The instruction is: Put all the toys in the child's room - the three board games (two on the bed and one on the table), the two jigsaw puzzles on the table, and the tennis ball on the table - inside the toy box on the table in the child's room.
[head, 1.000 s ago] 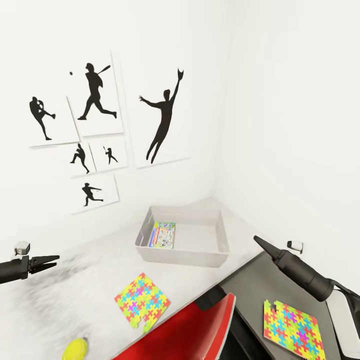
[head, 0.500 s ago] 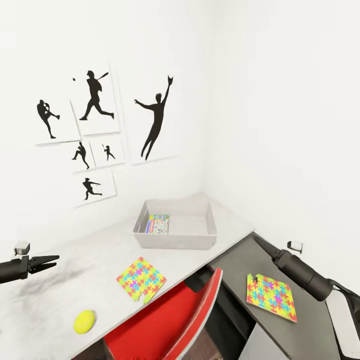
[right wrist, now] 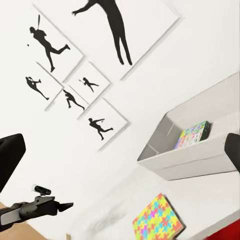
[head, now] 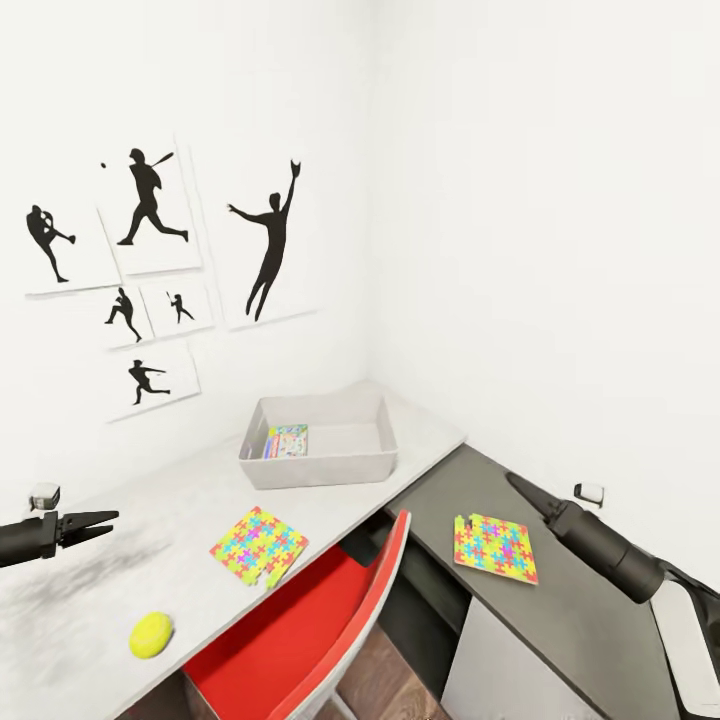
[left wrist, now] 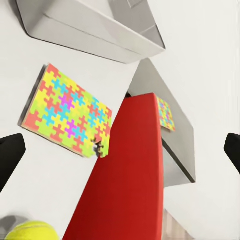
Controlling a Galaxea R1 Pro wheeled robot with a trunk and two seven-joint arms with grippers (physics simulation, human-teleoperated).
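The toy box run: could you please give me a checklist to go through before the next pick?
1. Toy box upright, with room inside: ok, one board game lies in it.
2. Puzzle on the pale top, flat and unobstructed: ok.
3. Second puzzle on the dark section, flat: ok.
4. Tennis ball at rest near the table edge: ok.
5. Left gripper free: ok, open and holding nothing.
6. Right gripper free: holds nothing; open or shut, cannot tell.
7. Red chair tucked between both puzzles, clear of reach: cannot tell.
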